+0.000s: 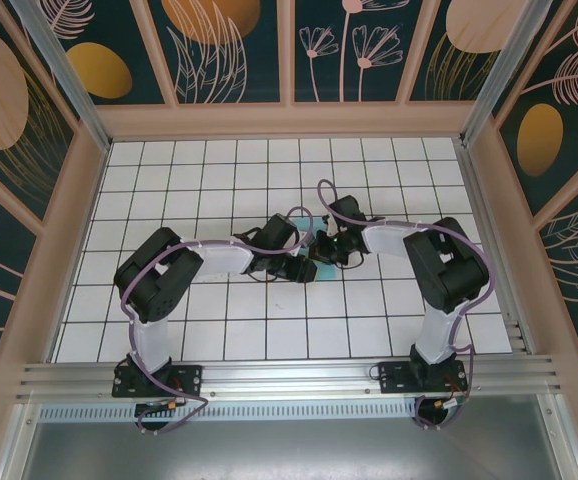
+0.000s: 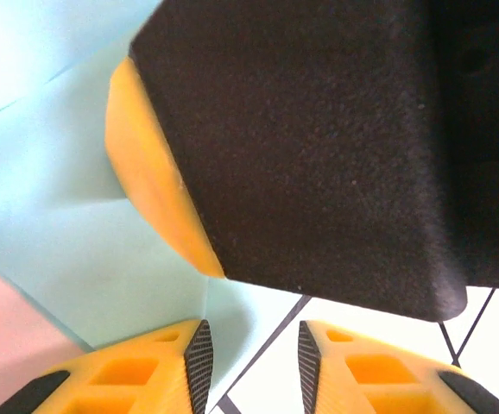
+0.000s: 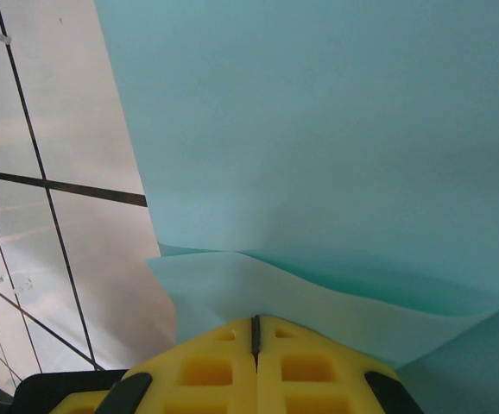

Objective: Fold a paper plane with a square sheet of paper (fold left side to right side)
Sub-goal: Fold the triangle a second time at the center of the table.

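Note:
The light-turquoise square sheet of paper (image 1: pixel 325 271) lies mid-table under both grippers, mostly hidden from above. In the right wrist view the sheet (image 3: pixel 318 129) spreads ahead, and a paler flap of it rises in a wave to my right gripper (image 3: pixel 255 319), which is shut on that flap's edge. My left gripper (image 2: pixel 251 332) stands open just over the sheet (image 2: pixel 60 216). Its left finger is over paper and its right finger over bare tile, with nothing between them. One yellow finger (image 2: pixel 146 172) of the right gripper and its black body hang close in front.
The white grid-tiled table (image 1: pixel 219 170) is walled in by wooden-framed panels (image 1: pixel 59 230) on the left, back and right. An aluminium rail (image 1: pixel 289 378) carrying both arm bases runs along the near edge. The two arms meet at mid-table, wrists nearly touching.

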Tool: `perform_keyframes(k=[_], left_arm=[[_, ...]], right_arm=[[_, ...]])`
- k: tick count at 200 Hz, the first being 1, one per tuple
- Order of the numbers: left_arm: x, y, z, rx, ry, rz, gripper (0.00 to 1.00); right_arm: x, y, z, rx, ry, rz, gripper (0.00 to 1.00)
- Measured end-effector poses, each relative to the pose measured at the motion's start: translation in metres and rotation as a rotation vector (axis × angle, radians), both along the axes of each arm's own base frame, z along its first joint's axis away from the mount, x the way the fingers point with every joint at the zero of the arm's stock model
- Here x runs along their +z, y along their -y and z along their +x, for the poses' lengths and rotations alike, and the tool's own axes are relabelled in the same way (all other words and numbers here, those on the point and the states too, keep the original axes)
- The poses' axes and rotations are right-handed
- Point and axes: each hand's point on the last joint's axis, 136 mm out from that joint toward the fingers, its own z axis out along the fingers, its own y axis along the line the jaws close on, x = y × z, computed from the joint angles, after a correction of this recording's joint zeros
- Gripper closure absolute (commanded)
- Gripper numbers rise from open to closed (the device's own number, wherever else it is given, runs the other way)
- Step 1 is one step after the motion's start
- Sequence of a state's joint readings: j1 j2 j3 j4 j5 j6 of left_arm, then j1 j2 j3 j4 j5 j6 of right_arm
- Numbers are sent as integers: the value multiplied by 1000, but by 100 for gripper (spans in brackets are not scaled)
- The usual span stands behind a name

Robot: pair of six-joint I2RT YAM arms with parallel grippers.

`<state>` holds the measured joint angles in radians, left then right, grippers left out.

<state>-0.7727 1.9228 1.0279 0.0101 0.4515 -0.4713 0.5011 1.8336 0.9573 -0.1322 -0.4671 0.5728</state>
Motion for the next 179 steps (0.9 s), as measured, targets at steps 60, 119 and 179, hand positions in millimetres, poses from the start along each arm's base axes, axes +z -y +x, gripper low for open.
perform_keyframes(k=[60,119,179], left_arm=[[0,2,4,-7,38,-1,65],[0,4,7,-7,58,-4,66],[0,4,8,-6,64,-4,67]], right_arm=[[0,14,11,-10,23,-3,94],[0,31,23,-34,39,-3,93],[2,41,26,-46,70,-15,93]])
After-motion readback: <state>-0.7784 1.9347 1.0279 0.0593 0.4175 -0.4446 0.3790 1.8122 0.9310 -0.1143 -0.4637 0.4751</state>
